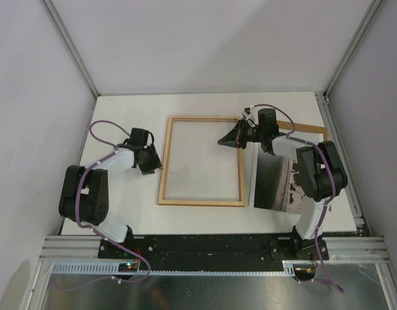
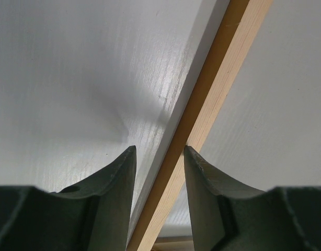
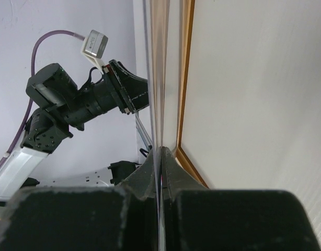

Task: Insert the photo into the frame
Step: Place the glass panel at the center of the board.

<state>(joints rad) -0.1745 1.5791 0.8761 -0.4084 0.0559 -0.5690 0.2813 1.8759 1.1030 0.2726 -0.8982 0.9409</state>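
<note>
— Wood first: how many frames?
— One frame (image 1: 202,204), pale wood, flat on the white table (image 1: 134,110) between the two arms. One brown board (image 1: 311,131) peeks out at the far right. One photo (image 1: 271,181) lies just right of the frame, partly under the right arm.
— Grippers?
— Two. Overhead, the left gripper (image 1: 152,168) sits at the frame's left rail and the right gripper (image 1: 225,140) by its far right corner.
— What do the wrist views add?
— The left one shows its jaws spread, one finger at the rail. The right one shows jaws pressed together, with a thin sheet (image 3: 159,78) running edge-on from the tips. Pinched or not, I cannot tell.
— And the photo?
— Seen only overhead, nearer the bases than the right gripper, not touching it.
</note>
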